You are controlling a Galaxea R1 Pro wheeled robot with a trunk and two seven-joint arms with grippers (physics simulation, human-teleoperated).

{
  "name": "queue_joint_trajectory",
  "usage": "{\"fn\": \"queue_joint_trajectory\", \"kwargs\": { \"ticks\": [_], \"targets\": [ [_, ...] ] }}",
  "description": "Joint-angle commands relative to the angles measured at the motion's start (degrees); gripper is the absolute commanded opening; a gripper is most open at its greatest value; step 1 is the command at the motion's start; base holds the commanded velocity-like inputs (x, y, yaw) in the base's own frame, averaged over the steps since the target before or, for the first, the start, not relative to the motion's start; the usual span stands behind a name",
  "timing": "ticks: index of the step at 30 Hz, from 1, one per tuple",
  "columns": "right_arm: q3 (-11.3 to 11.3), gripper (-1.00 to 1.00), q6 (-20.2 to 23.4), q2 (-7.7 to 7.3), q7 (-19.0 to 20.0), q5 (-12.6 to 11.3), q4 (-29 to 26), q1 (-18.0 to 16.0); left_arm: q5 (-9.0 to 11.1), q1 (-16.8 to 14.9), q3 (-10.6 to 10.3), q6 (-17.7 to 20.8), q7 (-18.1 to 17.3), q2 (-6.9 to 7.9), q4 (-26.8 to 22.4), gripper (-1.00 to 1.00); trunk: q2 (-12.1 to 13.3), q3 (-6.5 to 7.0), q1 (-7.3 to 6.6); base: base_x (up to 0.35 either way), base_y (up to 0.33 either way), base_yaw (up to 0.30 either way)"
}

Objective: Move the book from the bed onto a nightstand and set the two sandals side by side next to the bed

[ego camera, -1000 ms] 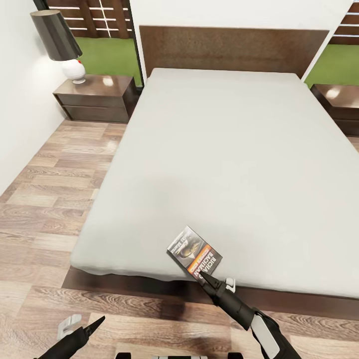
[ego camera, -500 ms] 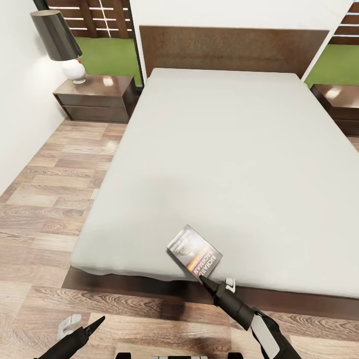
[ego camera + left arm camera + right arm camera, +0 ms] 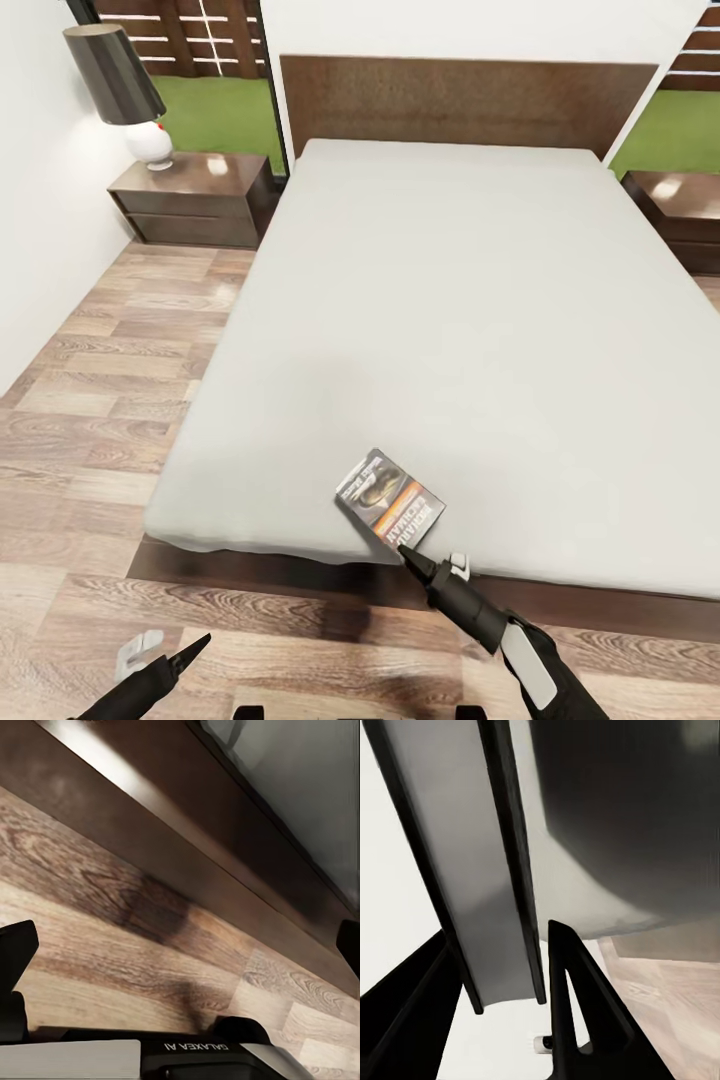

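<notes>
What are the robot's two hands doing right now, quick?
Left gripper: open, holding nothing, low over the floor.
Right gripper: shut on the book at the near edge of the bed.

right nightstand (image 3: 690,205) cut off, book (image 3: 391,499) lettering blurred

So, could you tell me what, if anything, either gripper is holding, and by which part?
The right gripper is shut on the book, pinching its near corner at the bed's foot edge. The left gripper holds nothing.
</notes>
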Motion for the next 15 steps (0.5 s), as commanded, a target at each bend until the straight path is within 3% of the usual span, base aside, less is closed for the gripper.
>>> {"fn": "queue_joint_trajectory", "kwargs": {
  "ticks": [1, 15],
  "targets": [
    [-0.29, -1.00, -0.35, 0.06, 0.36, -0.47, -0.80, -0.13, 0.44, -0.03, 0.06, 0.60, -0.22, 0.00, 0.06, 1.00, 0.40, 0.17, -0.23, 0.000, 0.000, 0.000],
    [-0.29, -1.00, -0.35, 0.06, 0.36, -0.43, -0.80, -0.13, 0.44, -0.03, 0.06, 0.60, -0.22, 0.00, 0.03, 1.00, 6.02, 2.68, -3.30, 0.000, 0.000, 0.000]
  ]
}}
